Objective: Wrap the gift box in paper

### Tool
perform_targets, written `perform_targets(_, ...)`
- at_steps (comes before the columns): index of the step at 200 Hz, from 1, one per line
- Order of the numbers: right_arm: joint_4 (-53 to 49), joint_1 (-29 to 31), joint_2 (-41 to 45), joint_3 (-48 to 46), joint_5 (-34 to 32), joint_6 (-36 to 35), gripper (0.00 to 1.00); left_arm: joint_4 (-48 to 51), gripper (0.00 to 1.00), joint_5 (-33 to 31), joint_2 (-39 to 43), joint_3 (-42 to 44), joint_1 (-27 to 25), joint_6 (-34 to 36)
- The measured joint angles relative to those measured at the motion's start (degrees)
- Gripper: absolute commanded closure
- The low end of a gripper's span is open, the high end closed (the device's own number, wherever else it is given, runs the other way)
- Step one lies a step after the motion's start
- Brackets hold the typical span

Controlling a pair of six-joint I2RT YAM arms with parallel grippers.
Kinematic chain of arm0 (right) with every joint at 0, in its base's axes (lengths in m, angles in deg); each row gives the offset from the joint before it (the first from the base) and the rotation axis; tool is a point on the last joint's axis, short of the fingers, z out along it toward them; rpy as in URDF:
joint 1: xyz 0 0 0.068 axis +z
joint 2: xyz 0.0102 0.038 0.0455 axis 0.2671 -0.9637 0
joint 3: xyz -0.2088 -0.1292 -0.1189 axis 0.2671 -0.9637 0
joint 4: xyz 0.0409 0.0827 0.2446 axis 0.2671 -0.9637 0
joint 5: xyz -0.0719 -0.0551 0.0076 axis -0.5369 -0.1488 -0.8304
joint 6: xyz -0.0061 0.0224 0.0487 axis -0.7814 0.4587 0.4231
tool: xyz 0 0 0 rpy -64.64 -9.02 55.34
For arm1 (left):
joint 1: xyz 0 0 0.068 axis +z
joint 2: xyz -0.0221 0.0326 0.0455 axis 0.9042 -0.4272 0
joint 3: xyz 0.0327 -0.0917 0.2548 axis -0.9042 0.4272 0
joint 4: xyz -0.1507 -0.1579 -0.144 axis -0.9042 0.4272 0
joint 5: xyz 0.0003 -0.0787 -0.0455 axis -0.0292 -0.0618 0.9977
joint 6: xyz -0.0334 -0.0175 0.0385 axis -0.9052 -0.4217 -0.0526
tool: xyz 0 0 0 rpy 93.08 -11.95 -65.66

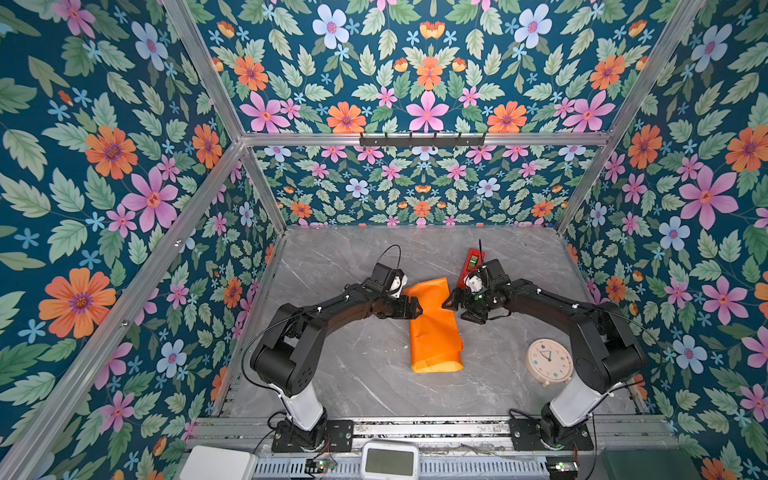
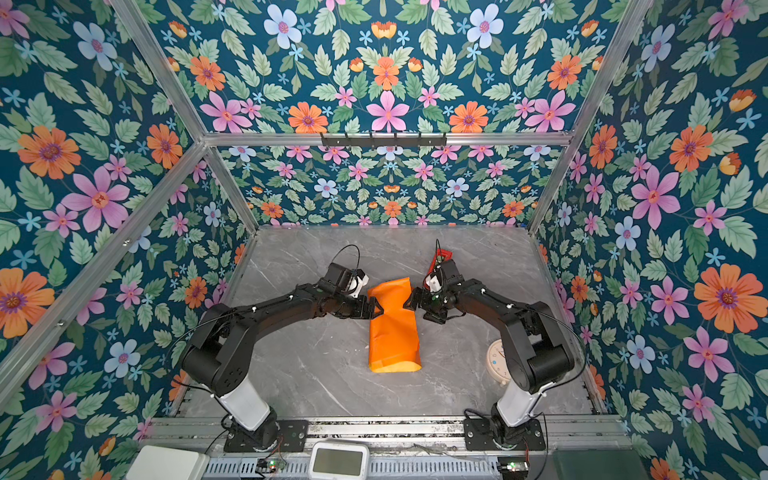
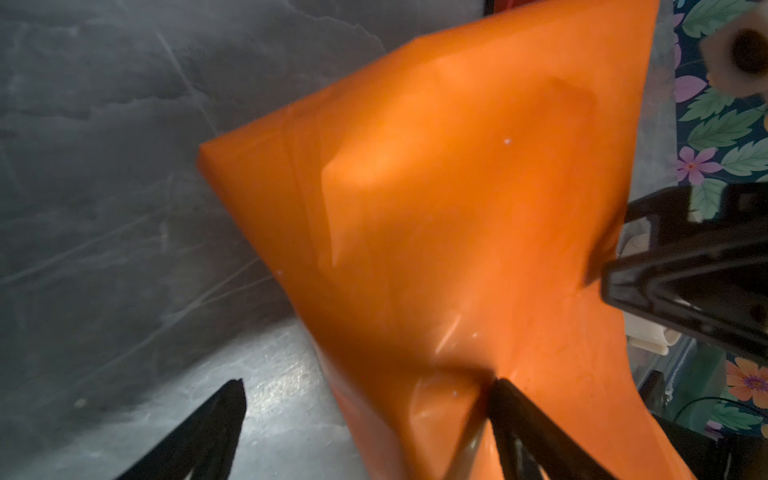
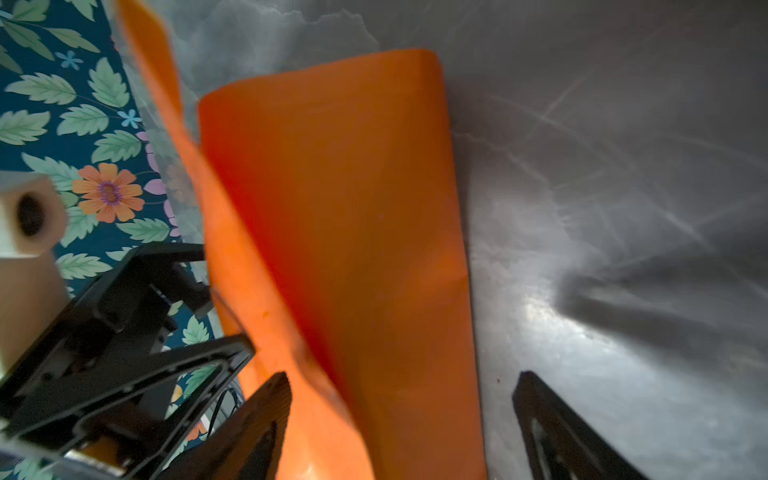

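1. Paper (image 1: pixel 434 332), orange side out, lies folded at centre frame on the grey surface (image 1: pixel 353 374).
2. My left gripper (image 1: pixel 417 309), jaws wide, touches its left edge.
3. My right gripper (image 1: pixel 448 301), also wide, flanks its right edge.

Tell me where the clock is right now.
In a top view the clock lies face up on the right side of the marble table, right of the orange paper and close beside the right arm.

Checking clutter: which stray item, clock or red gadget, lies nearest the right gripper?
The red gadget, just behind the right gripper; the clock lies farther off, toward the front.
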Motion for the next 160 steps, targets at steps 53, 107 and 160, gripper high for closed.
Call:
perform_targets(53, 5.8, -0.2, 0.3, -4.4, 2.3, -0.1, 0.18, 1.2, 0.03, 0.1, -0.1, -1.1, 0.0, -0.1)
perform_targets(107, 12.7, -0.1, 2.3, -10.5, 4.2, 1.0, 0.19, 3.3, 0.0, -0.9, 0.0, -4.1, -0.4, -3.3)
perform_targets(160, 14.1, 0.0, 2.9, -11.2, 4.2, 1.5, 0.19, 2.9, 0.01, -0.3, 0.7, -2.7, 0.3, -6.0)
